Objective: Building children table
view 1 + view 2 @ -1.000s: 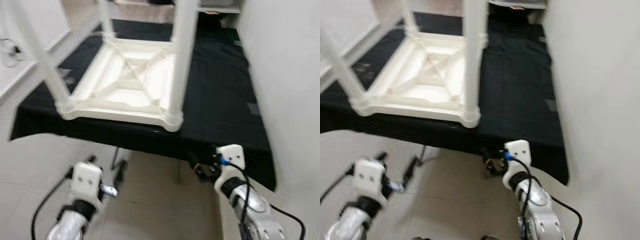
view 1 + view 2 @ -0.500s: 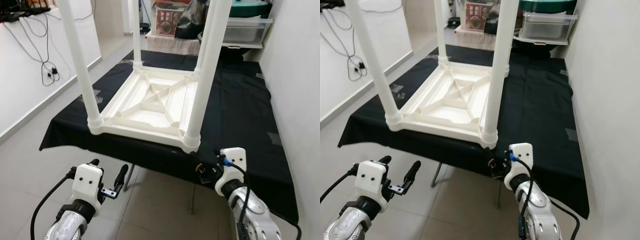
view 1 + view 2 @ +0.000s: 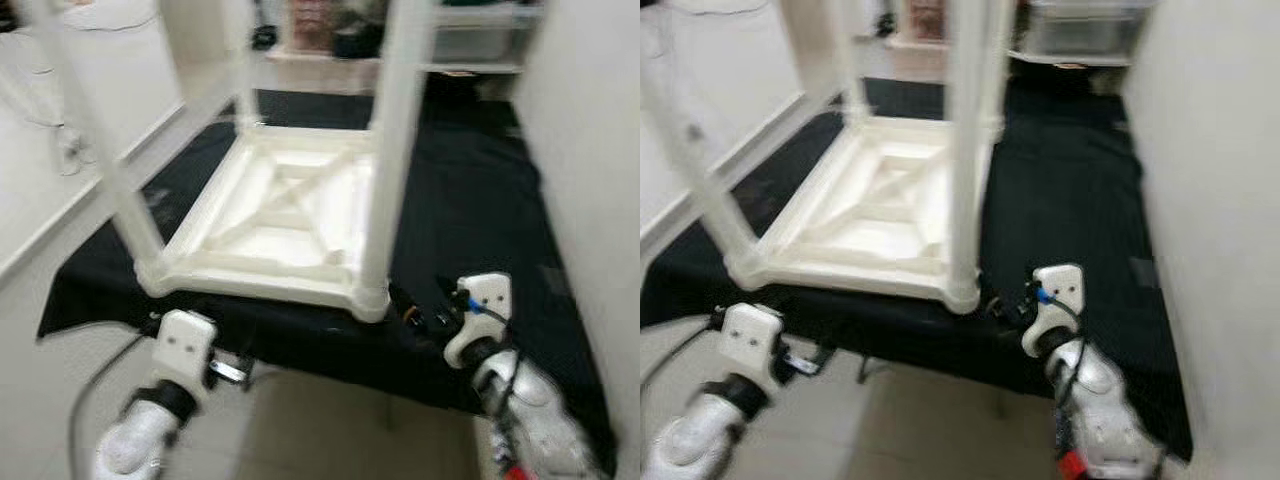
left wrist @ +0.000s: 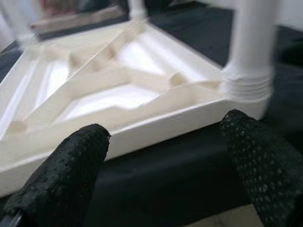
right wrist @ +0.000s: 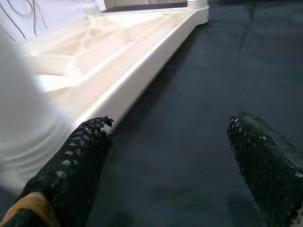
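Black-cloth-covered bench (image 3: 470, 200) fills the centre of the blurred head views, its front edge running across lower centre; pale floor below, white wall along the right. One white plastic children's table (image 3: 280, 215) lies upside down on the bench, left of centre, legs pointing up; four legs countable, the near-right leg (image 3: 395, 150) standing at the front corner close to the bench edge. Open black cloth to the table's right. Left claw (image 4: 165, 179): fingers spread wide, holding nothing, facing the table's near rim. Right claw (image 5: 170, 165): spread wide, empty, over the cloth just beside the near-right corner.
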`<state>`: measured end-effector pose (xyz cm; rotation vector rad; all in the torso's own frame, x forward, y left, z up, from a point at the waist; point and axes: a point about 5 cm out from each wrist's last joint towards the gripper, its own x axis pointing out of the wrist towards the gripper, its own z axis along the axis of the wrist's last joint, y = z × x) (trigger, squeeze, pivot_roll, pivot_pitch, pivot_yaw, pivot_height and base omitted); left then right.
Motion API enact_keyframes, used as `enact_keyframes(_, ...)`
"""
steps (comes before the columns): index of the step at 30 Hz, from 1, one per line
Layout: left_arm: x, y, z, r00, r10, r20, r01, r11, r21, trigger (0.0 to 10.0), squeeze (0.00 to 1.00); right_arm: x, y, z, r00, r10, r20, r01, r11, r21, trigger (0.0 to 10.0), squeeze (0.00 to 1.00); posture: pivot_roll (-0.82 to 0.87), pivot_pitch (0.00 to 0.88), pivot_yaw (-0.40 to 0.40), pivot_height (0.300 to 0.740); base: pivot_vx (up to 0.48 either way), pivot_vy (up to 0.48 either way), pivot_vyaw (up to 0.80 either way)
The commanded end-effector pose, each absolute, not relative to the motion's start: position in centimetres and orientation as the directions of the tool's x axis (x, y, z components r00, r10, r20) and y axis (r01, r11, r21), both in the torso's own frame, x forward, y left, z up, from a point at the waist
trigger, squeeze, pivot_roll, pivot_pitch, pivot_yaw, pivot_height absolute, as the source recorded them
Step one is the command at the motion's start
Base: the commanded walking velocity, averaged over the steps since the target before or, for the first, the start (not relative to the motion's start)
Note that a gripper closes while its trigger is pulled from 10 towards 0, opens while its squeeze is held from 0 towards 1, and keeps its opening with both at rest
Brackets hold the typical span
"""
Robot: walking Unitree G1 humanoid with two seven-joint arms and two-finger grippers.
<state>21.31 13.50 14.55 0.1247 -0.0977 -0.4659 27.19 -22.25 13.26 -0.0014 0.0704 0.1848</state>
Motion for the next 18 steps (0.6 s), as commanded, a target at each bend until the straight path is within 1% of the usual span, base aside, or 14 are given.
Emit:
enact_keyframes(1, 21.0, 14.1, 13.5, 0.89, -0.456, 0.006, 0.451, 0.882, 0.135, 10.0, 0.0, 27.3, -21.0, 13.4, 0.969, 0.242, -0.044, -0.241, 0.97, 0.033, 10.0, 0.0, 0.01, 0.101, 0.009, 0.74, 0.0, 0.0, 0.0)
enact_keyframes(3, 20.8, 13.9, 13.4, 0.879, -0.476, -0.003, 0.472, 0.871, 0.133, 10.0, 0.0, 27.4, -21.1, 13.6, 0.961, 0.273, -0.037, -0.272, 0.962, 0.024, 10.0, 0.0, 0.01, 0.107, 0.007, 0.74, 0.0, 0.0, 0.0)
enact_keyframes(5, 20.8, 14.0, 13.3, 0.883, -0.47, -0.012, 0.468, 0.875, 0.128, 10.0, 0.0, 27.4, -21.0, 13.9, 0.947, 0.318, -0.04, -0.319, 0.948, -0.003, 10.0, 0.0, 0.01, 0.113, 0.007, 0.74, 0.0, 0.0, 0.0)
enact_keyframes(7, 20.8, 14.1, 13.3, 0.885, -0.465, -0.014, 0.463, 0.878, 0.124, 10.0, 0.0, 27.5, -21.1, 13.9, 0.945, 0.324, -0.043, -0.325, 0.946, -0.011, 10.0, 0.0, 0.01, 0.113, 0.007, 0.74, 0.0, 0.0, 0.0)
enact_keyframes(10, 21.0, 14.4, 13.3, 0.898, -0.439, -0.019, 0.438, 0.891, 0.116, 10.0, 0.0, 27.8, -21.7, 13.9, 0.952, 0.302, -0.052, -0.304, 0.953, -0.022, 10.0, 0.0, 0.01, 0.121, 0.004, 0.74, 0.0, 0.0, 0.0)
enact_keyframes(16, 21.1, 14.6, 13.2, 0.902, -0.43, -0.026, 0.43, 0.896, 0.109, 10.0, 0.0, 28.0, -22.0, 13.6, 0.962, 0.263, -0.07, -0.267, 0.963, -0.043, 10.0, 0.0, 0.01, 0.13, 0.002, 0.74, 0.0, 0.0, 0.0)
enact_keyframes(17, 21.2, 14.7, 13.2, 0.903, -0.428, -0.03, 0.429, 0.898, 0.101, 10.0, 0.0, 28.4, -22.3, 13.3, 0.971, 0.217, -0.097, -0.222, 0.973, -0.054, 10.0, 0.0, 0.01, 0.134, 0.001, 0.74, 0.0, 0.0, 0.0)
enact_keyframes(18, 21.2, 14.7, 13.2, 0.903, -0.428, -0.03, 0.429, 0.898, 0.101, 10.0, 0.0, 28.4, -22.3, 13.3, 0.971, 0.217, -0.097, -0.222, 0.973, -0.054, 10.0, 0.0, 0.01, 0.134, 0.001, 0.74, 0.0, 0.0, 0.0)
